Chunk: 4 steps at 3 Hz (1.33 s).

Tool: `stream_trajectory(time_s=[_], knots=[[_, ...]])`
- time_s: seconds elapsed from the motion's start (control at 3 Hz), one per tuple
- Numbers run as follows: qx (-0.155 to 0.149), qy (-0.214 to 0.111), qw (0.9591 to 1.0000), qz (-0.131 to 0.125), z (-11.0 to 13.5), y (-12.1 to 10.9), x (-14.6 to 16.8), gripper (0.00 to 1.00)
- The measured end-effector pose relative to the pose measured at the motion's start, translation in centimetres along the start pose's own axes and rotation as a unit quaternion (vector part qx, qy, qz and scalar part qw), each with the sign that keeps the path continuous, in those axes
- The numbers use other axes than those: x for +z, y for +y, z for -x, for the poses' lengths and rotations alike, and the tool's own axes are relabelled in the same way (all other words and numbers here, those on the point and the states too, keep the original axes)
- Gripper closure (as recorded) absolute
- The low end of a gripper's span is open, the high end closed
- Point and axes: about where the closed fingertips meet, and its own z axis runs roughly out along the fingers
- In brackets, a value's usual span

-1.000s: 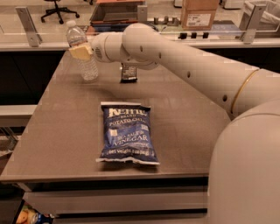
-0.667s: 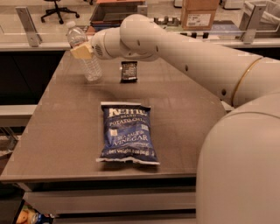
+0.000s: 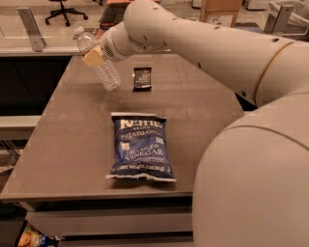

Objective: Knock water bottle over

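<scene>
The water bottle [image 3: 104, 67] is clear and ribbed with a white cap. It stands at the far left of the brown table [image 3: 203, 111] and tilts steeply, its cap toward the upper left and its base on the tabletop. My gripper [image 3: 94, 58] is at the end of the white arm, pressed against the bottle's upper half; a tan pad lies on the bottle. The arm reaches in from the right across the far side of the table.
A blue chip bag [image 3: 140, 147] lies flat in the middle of the table. A small dark snack packet [image 3: 142, 78] lies just right of the bottle. My white arm fills the right side. A counter and an office chair [image 3: 65, 9] are behind the table.
The bottle tilts much more than before, its cap leaning to the upper left. The gripper has stayed against it as the arm shifted.
</scene>
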Motion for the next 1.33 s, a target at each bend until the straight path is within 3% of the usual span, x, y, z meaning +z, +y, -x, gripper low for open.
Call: stream_trajectory(time_s=[0.67,1.33], knots=[[-0.052,0.072,0.9958,-0.026,0.6,0.1,-1.2,1.00],[-0.101,0.128,0.9865,-0.018,0.5,1.6,0.7,1.00]])
